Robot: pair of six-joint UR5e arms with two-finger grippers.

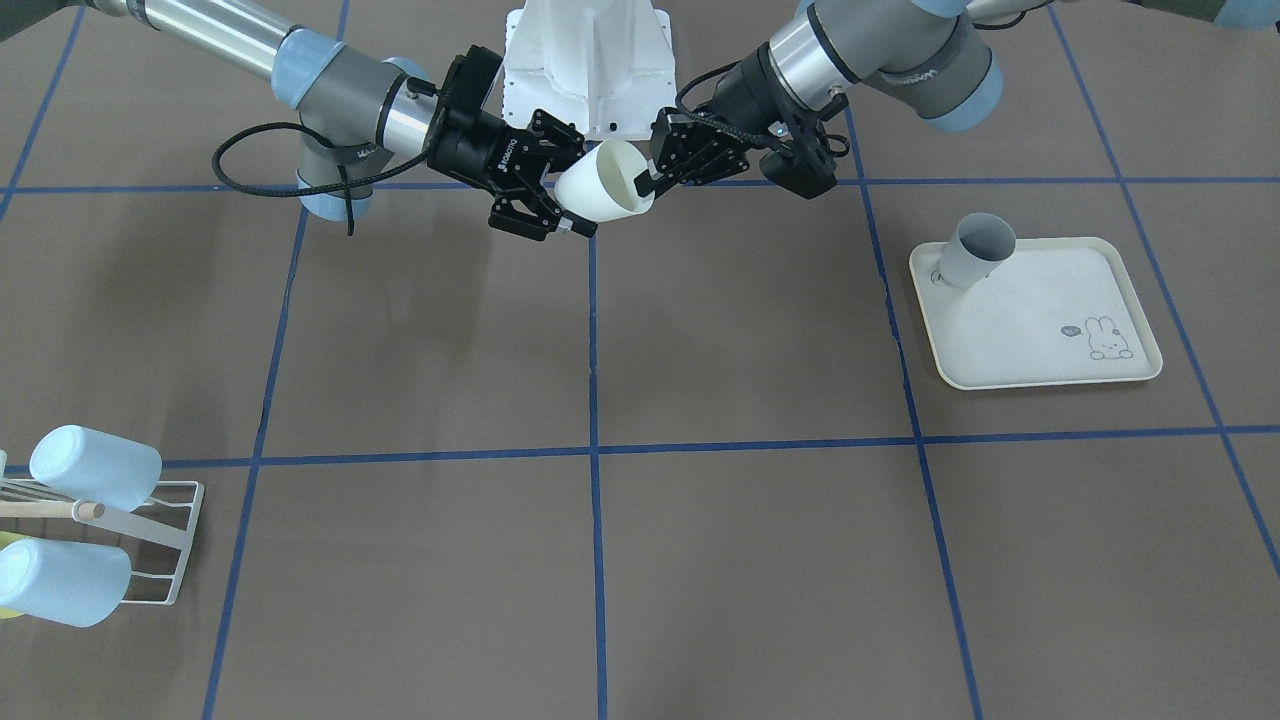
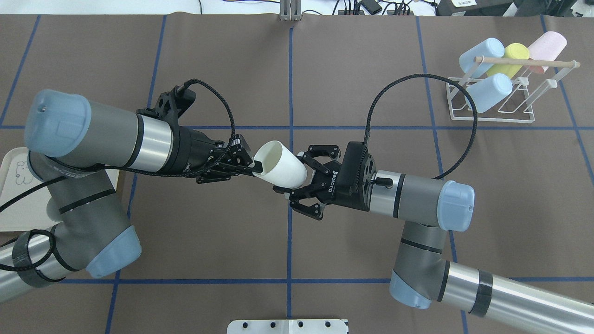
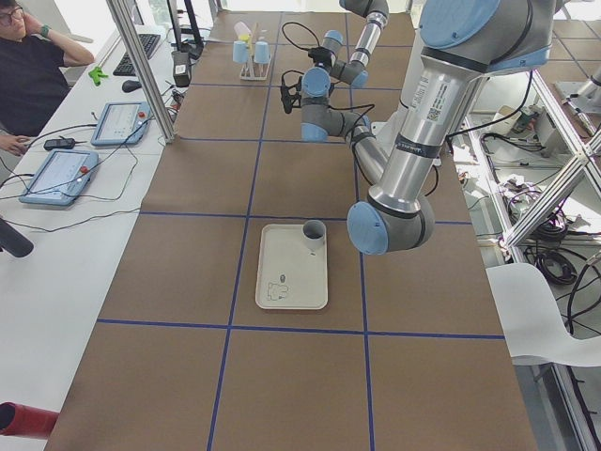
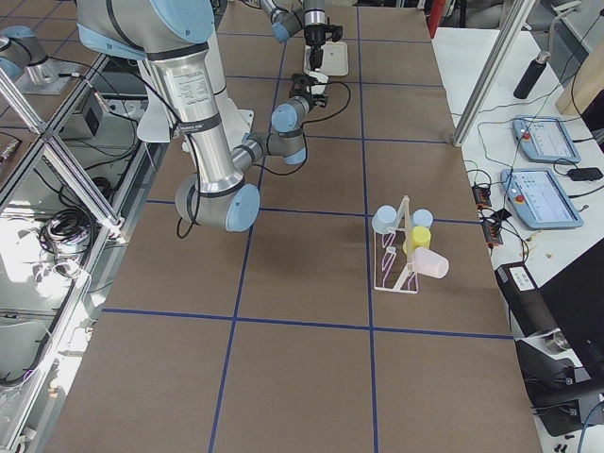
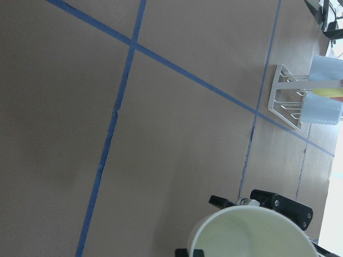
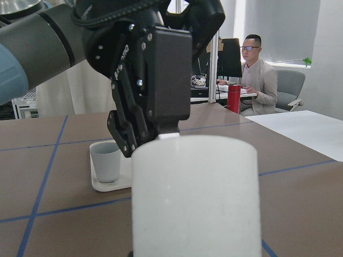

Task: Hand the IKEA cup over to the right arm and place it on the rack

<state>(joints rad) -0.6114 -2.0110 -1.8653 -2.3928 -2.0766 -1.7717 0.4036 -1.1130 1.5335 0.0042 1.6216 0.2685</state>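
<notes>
My left gripper (image 2: 254, 168) points to 3 o'clock (overhead view), pinched on the cup (image 2: 284, 163) rim; my right gripper (image 2: 292, 172) faces 9 o'clock, jaws spread.

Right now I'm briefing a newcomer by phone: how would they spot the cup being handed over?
Look above the table's middle. Between the left gripper and right gripper hangs the white cup, tilted in mid-air. It alone is white and airborne; the grey cup stands on the tray, the pastel cups sit on the rack.
</notes>
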